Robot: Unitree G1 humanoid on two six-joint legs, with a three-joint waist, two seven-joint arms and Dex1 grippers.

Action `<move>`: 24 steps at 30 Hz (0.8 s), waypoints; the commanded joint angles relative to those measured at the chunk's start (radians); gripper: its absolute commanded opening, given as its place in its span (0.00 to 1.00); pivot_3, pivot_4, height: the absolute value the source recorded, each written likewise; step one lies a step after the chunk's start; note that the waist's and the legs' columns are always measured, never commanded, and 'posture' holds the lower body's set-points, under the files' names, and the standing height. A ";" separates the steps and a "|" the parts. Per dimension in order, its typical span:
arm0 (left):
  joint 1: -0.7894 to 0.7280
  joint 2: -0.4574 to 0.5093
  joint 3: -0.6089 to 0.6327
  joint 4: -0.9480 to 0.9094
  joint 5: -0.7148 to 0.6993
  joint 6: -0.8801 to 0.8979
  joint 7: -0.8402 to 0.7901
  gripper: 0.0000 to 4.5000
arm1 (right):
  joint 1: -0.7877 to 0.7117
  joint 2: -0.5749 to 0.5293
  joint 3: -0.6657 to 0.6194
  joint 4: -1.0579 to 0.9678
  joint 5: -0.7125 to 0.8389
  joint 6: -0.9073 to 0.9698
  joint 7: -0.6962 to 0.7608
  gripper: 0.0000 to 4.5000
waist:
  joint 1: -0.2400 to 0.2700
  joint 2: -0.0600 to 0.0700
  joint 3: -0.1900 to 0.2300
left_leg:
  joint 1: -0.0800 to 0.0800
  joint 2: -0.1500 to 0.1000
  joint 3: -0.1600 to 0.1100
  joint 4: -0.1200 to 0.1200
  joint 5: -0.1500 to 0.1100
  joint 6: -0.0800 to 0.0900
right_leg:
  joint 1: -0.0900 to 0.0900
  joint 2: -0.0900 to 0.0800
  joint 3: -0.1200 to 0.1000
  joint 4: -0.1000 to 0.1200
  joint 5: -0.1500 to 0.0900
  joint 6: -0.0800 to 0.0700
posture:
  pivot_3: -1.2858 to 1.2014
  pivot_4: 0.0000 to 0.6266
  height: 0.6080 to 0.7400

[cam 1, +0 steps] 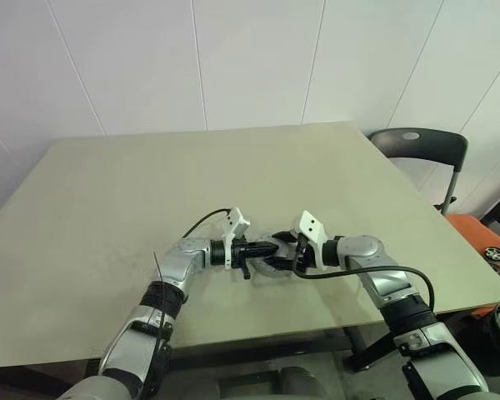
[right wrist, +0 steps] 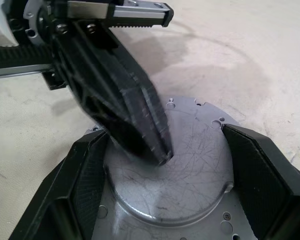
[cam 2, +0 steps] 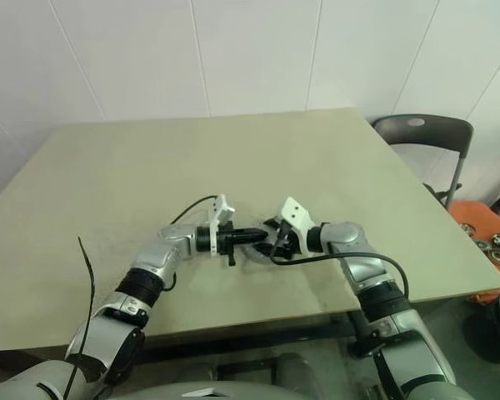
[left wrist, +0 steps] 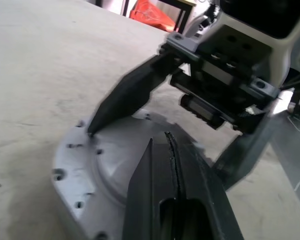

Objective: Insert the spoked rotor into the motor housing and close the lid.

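A: Where did the lid [right wrist: 190, 165] sit at that moment?

B: It lay flat on the beige surface [cam 1: 108, 200], toward the near edge and about midway across, between the 2 arms. From the right wrist view it showed as a scratched silver-grey disc with a raised round centre and a flange ringed with small screw holes. I could not tell what lay under it.

A: And the left gripper [right wrist: 157, 147]?

B: Clenched. Its 2 black fingers were pressed together into a single wedge, with nothing between them. The tip pointed toward the robot's right and rested on or just above the raised middle of the disc; I could not tell whether it actually touched.

A: The right gripper [right wrist: 167, 200]?

B: Its fingers [right wrist: 262, 160] were spread wide, 1 on each side of the raised centre of the disc, right up against its edge. Whether they pressed on the metal or just stood beside it, I could not tell.

A: So the 2 grippers were close?

B: Very. In the head views they met tip to tip over the disc. A dark chair [cam 1: 421, 150] stood beyond the far right corner.
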 commanded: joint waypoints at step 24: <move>-0.028 0.049 -0.014 -0.055 0.051 -0.111 -0.020 0.01 | 0.018 0.022 0.003 0.193 -0.028 0.052 -0.054 0.72 | -0.021 0.000 0.000 | 0.000 0.001 0.000 0.000 0.000 0.000 | 0.003 0.000 0.000 0.000 0.000 0.000 | 0.52 0.00 1.00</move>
